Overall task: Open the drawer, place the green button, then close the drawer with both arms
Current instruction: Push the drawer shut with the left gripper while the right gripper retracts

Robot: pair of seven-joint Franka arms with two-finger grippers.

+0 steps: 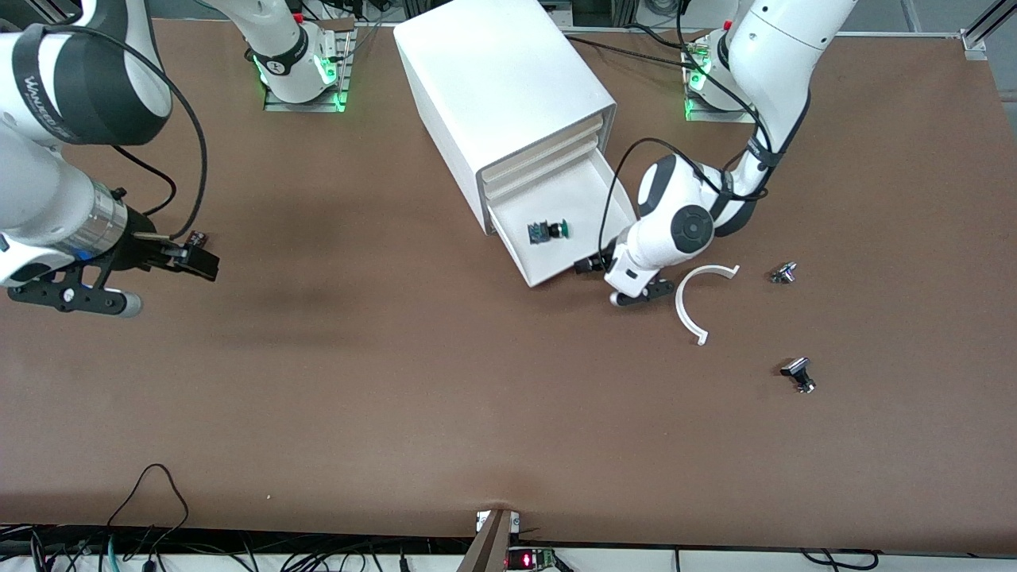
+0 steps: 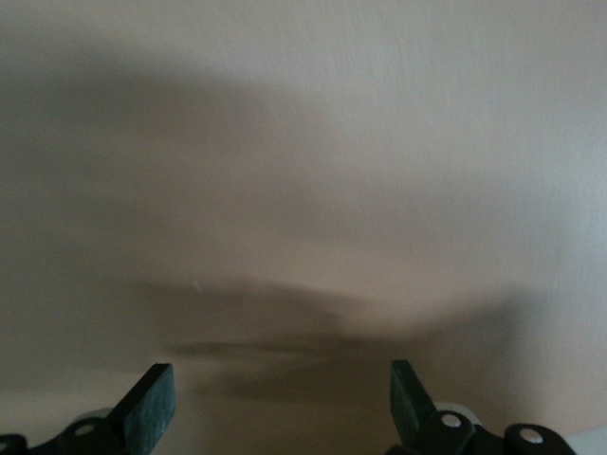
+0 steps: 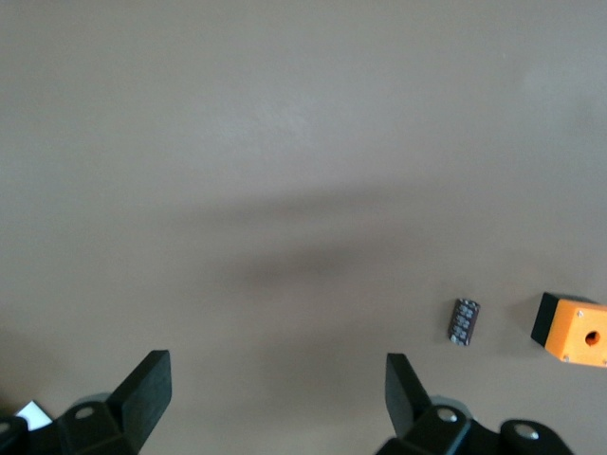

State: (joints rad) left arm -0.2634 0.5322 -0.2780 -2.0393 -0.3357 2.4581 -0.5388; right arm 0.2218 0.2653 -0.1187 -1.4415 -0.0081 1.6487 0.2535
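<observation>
Glossy white plastic cabinet (image 1: pixel 508 87) on a matt brown table (image 1: pixel 397 381).

A brown table (image 1: pixel 381 381) carries a white cabinet (image 1: pixel 500 87), a curved white strip (image 1: pixel 690 306) beside two silver-black knobs (image 1: pixel 784 273) (image 1: pixel 798 374), plus a small ribbed block (image 3: pixel 464 321) and an orange box (image 3: pixel 572 329) together.

The button (image 1: pixel 550 231) lies in the open bottom drawer (image 1: pixel 584 187) of the cabinet (image 1: pixel 496 79), which stands at the desk's (image 1: pixel 397 381) robot-side edge.
</observation>
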